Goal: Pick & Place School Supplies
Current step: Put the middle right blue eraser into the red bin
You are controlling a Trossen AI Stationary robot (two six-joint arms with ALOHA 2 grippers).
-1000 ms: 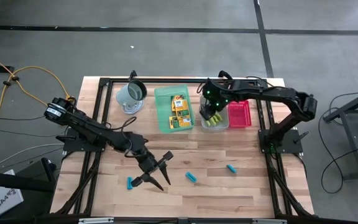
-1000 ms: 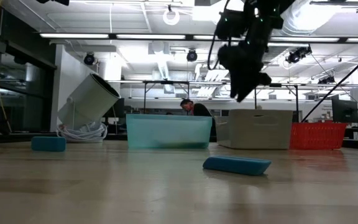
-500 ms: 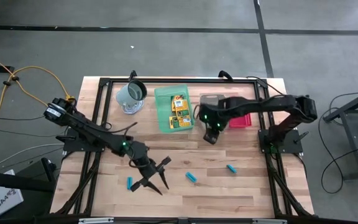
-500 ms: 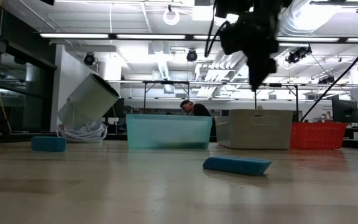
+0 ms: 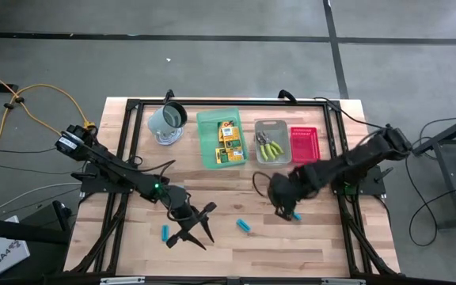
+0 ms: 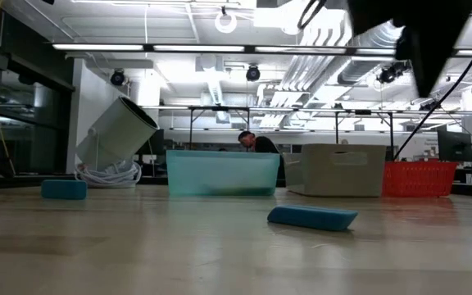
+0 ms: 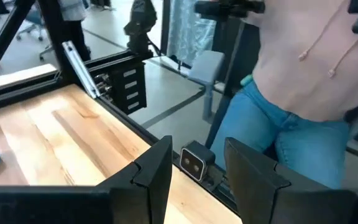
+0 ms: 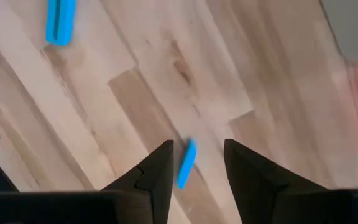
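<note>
While our right gripper (image 8: pixel 196 163) hung with open, empty fingers over a blue piece (image 8: pixel 186 163) right of the tabletop's middle, we needed to line up and drop straight. Our left gripper (image 5: pixel 199 226) waited open.

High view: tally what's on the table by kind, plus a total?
cyan-blue pieces: 3
yellow-orange boxes: 3
plier tools: 2
trays: 3
mug: 1
Total: 12
</note>
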